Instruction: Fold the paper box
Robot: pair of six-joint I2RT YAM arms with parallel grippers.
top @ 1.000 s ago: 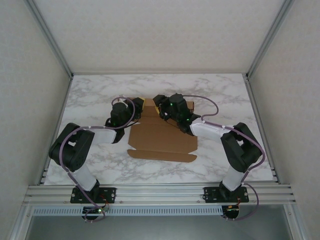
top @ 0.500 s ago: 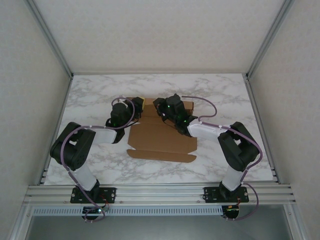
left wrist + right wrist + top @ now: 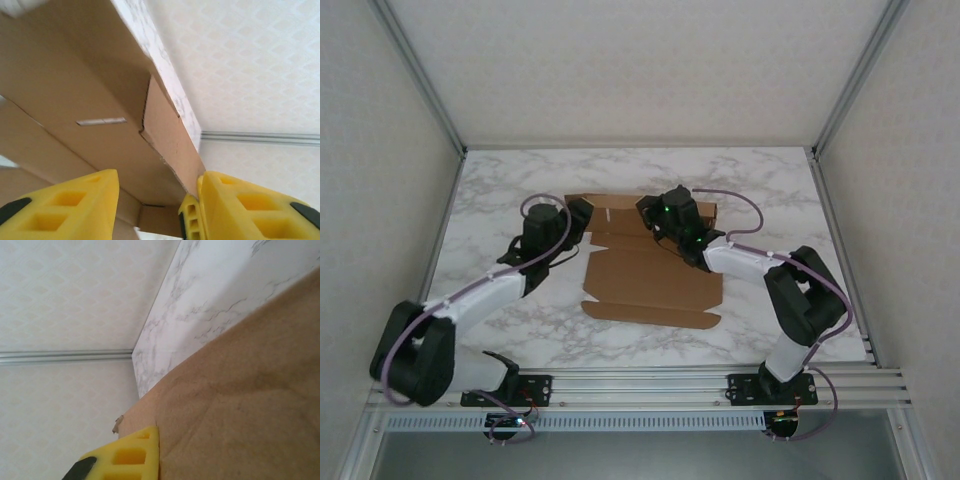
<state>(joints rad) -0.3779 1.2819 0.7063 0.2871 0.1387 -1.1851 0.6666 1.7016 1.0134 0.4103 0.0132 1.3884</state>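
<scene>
Folding is hardly begun: the paper box (image 3: 650, 280) lies nearly flat on the bench (image 3: 770, 190), left claw (image 3: 159, 176) spread, right claw (image 3: 646, 207) pinching its far flap.

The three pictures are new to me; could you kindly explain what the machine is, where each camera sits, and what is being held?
These are two robot arms bolted at the near edge of a marble-patterned table. The wide picture comes from a fixed camera above and behind them. The two close-ups come from a camera on each wrist, hence the yellow fingers at the bottom. A brown paper box, largely flat, lies on the table. The left gripper is open, its fingers apart at the box's far flaps. The right gripper is shut, apparently pinching a far flap.
</scene>
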